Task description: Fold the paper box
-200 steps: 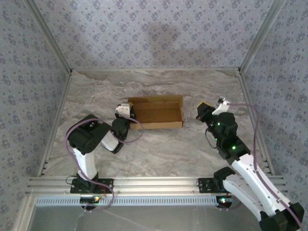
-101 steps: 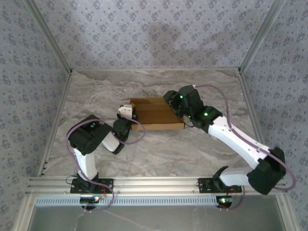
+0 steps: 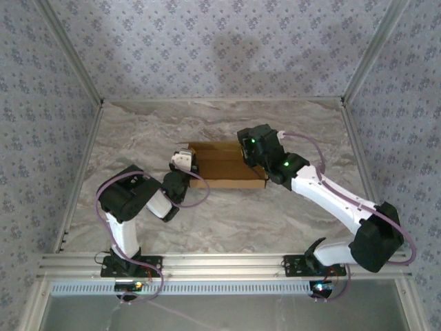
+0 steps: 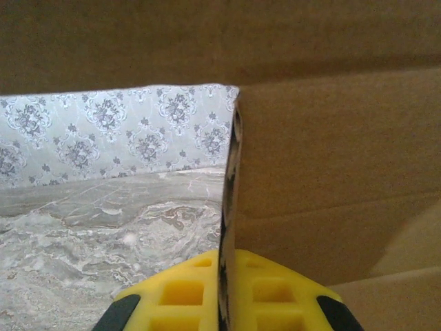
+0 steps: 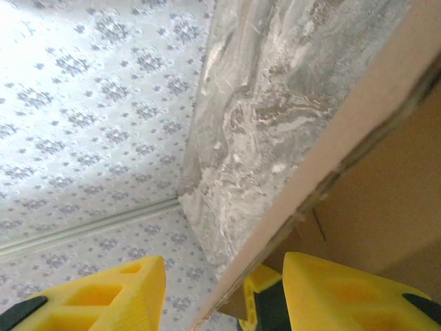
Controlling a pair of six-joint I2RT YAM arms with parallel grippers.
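The tan paper box [image 3: 227, 169] lies open-topped at the middle of the table, its walls standing. My left gripper [image 3: 185, 160] is at the box's left end. In the left wrist view its yellow fingers [image 4: 172, 296] are shut on the thin edge of an upright box wall [image 4: 331, 172]. My right gripper [image 3: 247, 146] reaches over the box's back right part. Seen from the right wrist, that gripper [image 5: 224, 296] is open. A box wall [image 5: 386, 207] runs slantwise between its fingers, with a gap on the left side.
The marble tabletop [image 3: 275, 214] stretches around the box. Patterned walls [image 3: 207, 55] close it in at the back and both sides. An aluminium rail [image 3: 220, 265] carrying both arm bases runs along the near edge.
The right arm has swung left from beside the box to over its back right part, and its jaws have opened around a wall. The left gripper has kept its hold; the box has shifted slightly.
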